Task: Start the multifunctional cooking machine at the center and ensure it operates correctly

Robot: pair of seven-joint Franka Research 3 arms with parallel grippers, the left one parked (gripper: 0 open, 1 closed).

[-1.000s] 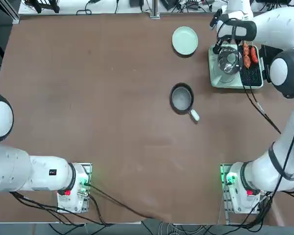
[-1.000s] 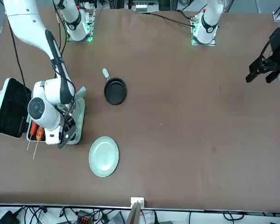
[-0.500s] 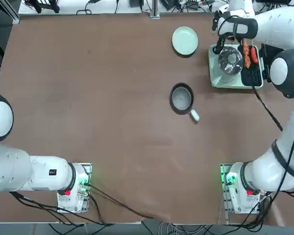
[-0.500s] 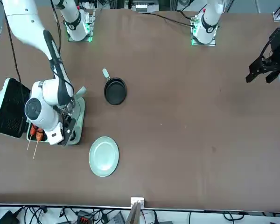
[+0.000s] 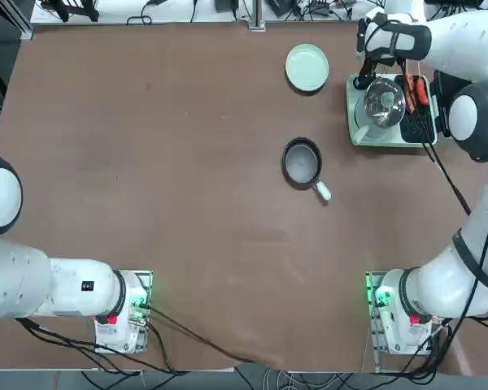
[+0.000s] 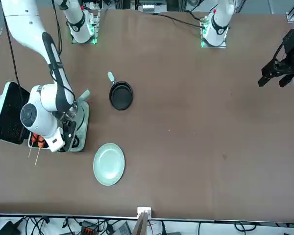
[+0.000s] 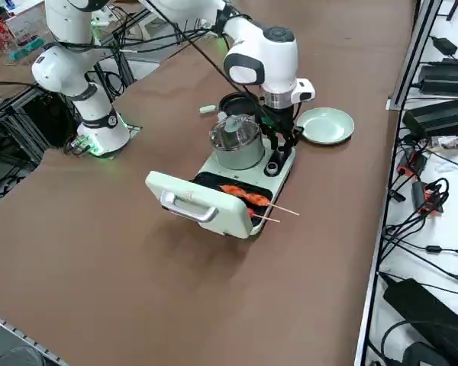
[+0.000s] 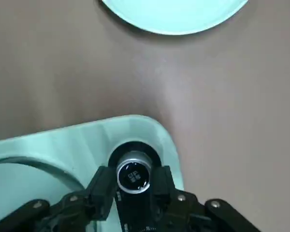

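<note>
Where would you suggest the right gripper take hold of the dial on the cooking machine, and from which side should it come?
Grip the dial by its round rim, coming straight down from above. It is a short upright knob in a recess at the corner of the cooking machine, so only its sides offer purchase. The right gripper is placed this way, one of its fingers on either side.

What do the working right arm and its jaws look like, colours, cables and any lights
The right arm is glossy white with rounded segments, dark grey bands and round grey caps at the joints. A thin black cable trails beside it. Its base glows green, with a red part below. The right gripper is matte black, its two blocky jaws joined by silver screws, and sits over the pale green cooking machine's small silver dial.
</note>
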